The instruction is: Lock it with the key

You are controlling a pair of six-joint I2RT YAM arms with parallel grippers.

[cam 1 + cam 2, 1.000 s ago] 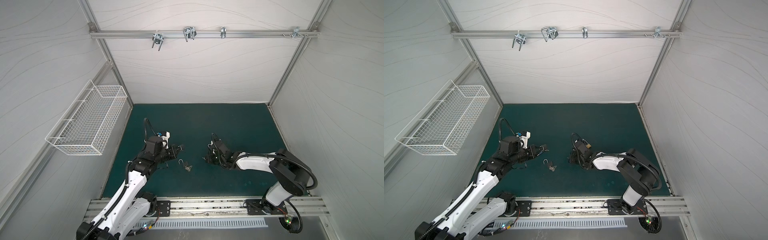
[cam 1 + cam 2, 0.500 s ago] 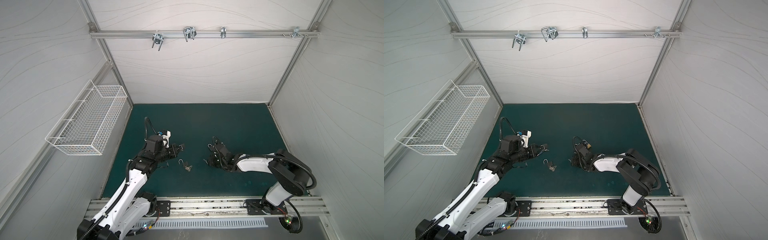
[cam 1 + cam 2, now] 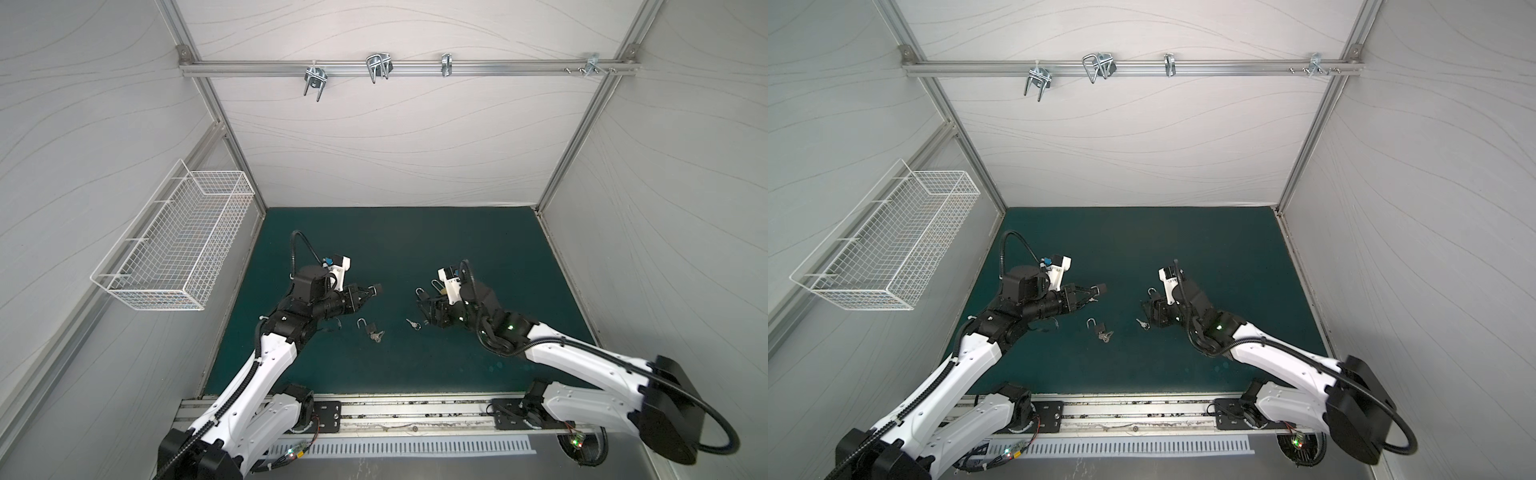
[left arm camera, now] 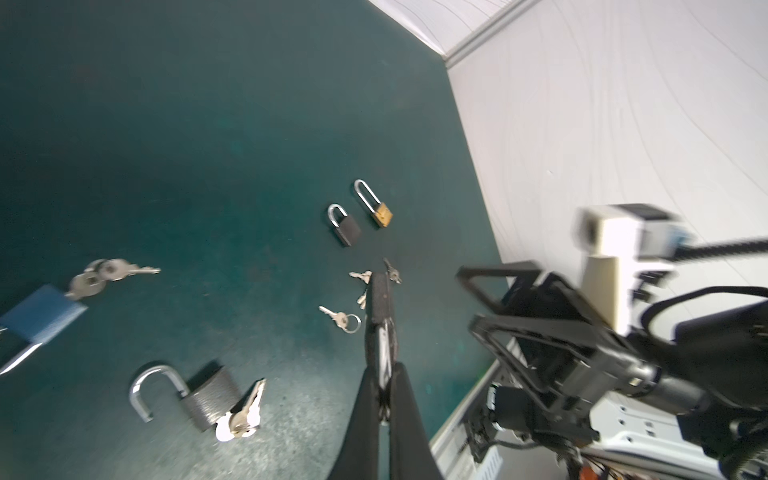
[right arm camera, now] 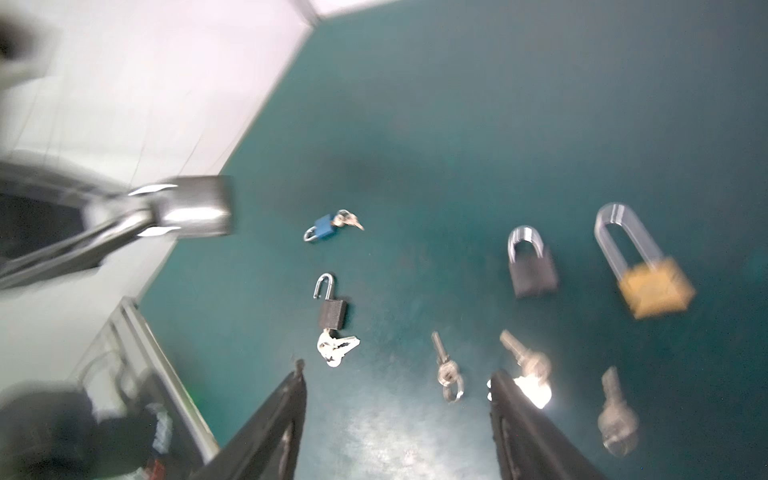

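Key (image 5: 446,370), the ringed one, lies flat on the mat (image 3: 415,249) just right of the open lock (image 3: 371,327), between that lock and the right gripper (image 5: 397,374). The right gripper hangs low over it with its fingers (image 5: 282,415) spread wide and nothing between them. In the right wrist view the key shows in the gap, so the pose reads as a set-up for picking it up. Another key (image 5: 525,365), farther right of the open lock, sits close to one fingertip, so I cannot say for certain which one is wanted. The left gripper (image 3: 365,292) is off the mat on the far side of the open lock. Its fingers (image 4: 399,399) are pressed together on the held lock (image 5: 189,205), by the shackle as far as I can tell, with the body sticking out past the tips toward the other arm. Held that way, the keyhole end is probably left free for a key to go in, while the pinch steadies the body against the turn. Whether its shackle is shut I cannot tell. The open lock has its own bunch of keys at its base. Locking is not yet begun, since no key is in hand.
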